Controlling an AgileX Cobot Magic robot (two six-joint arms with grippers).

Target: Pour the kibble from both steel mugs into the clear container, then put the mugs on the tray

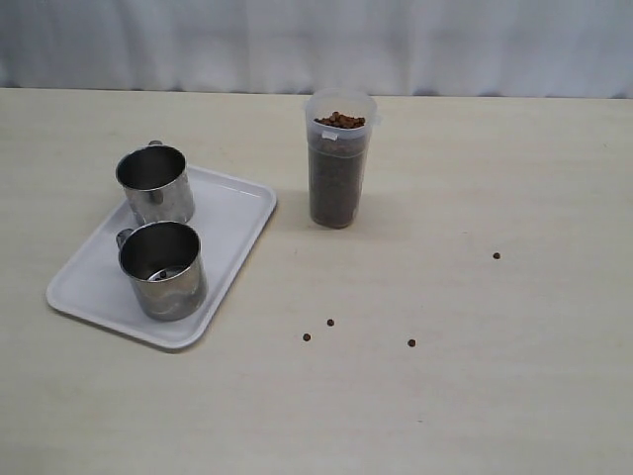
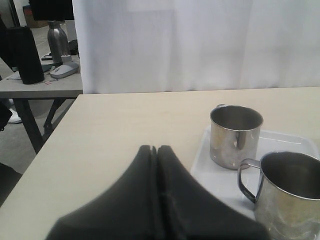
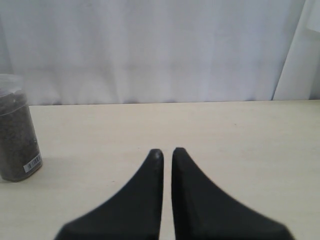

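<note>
Both steel mugs upright on tray, left side. Clear container right of tray, full of kibble. Jaws of left gripper and right gripper pressed together, holding nothing. Mugs likely rigid, light, slick; best pinched across rim wall.

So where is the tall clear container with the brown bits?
In the exterior view the clear container stands upright just right of the tray, toward the back.

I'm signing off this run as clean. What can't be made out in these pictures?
- Exterior view: floor of the nearer steel mug, lost in reflections, so whether it is empty is unclear.
- Right wrist view: part of the clear container, cut off by the frame edge.
- Left wrist view: that mug's base, cut off by the frame edge.
</note>
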